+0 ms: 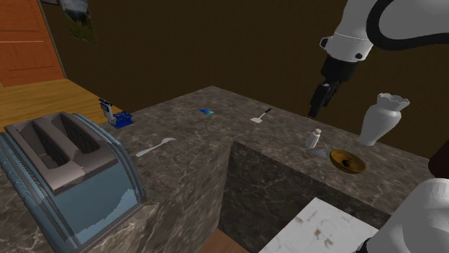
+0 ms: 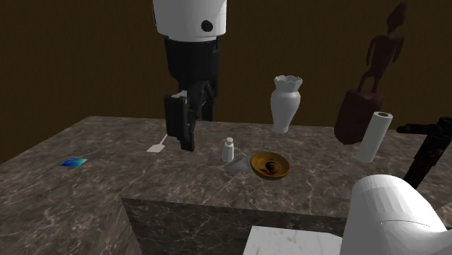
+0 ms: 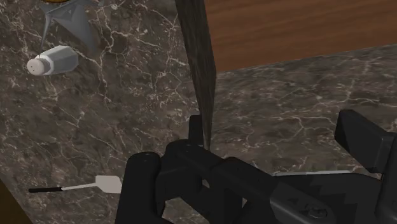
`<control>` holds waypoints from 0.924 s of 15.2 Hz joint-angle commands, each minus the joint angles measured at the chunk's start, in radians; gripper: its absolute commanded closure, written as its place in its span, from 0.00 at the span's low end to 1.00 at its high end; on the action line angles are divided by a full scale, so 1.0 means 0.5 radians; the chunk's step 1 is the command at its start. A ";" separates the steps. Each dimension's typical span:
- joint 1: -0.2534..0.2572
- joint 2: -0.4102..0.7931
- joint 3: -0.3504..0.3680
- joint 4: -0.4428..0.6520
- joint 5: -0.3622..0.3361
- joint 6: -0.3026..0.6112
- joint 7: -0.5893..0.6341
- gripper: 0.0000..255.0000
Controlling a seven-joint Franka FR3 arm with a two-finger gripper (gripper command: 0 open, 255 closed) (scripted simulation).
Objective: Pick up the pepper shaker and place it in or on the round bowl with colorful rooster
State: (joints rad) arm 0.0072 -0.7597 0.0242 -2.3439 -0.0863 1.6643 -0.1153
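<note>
The pepper shaker (image 1: 314,137) is a small white bottle standing upright on the dark marble counter (image 1: 194,136). Just beside it lies the round bowl (image 1: 347,161), brownish-yellow with a dark figure inside. In the second exterior view the shaker (image 2: 229,149) stands left of the bowl (image 2: 270,165). My black gripper (image 1: 321,97) hangs open above the counter, apart from the shaker and holding nothing. It is raised and to the left of the shaker in the second exterior view (image 2: 187,119). From the wrist, the shaker (image 3: 54,60) lies well off to one side of the gripper (image 3: 254,159).
A white vase (image 1: 381,118) stands behind the bowl. A white spatula (image 1: 260,116), a spoon (image 1: 155,148) and a small blue item (image 1: 207,111) lie on the counter. A large toaster (image 1: 68,176) sits near the front. A paper towel roll (image 2: 373,136) and a dark statue (image 2: 369,80) stand at the second exterior view's right.
</note>
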 commanded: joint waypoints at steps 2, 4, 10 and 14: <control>-0.016 -0.004 -0.037 -0.043 -0.021 0.052 -0.030 0.00; -0.048 -0.003 -0.113 -0.121 -0.064 0.158 -0.091 0.00; -0.150 0.071 -0.353 -0.297 -0.186 0.493 -0.272 0.00; -0.212 0.184 -0.523 -0.363 -0.253 0.730 -0.397 0.00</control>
State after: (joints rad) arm -0.0914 -0.6868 -0.2145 -2.5217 -0.2047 1.9974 -0.2966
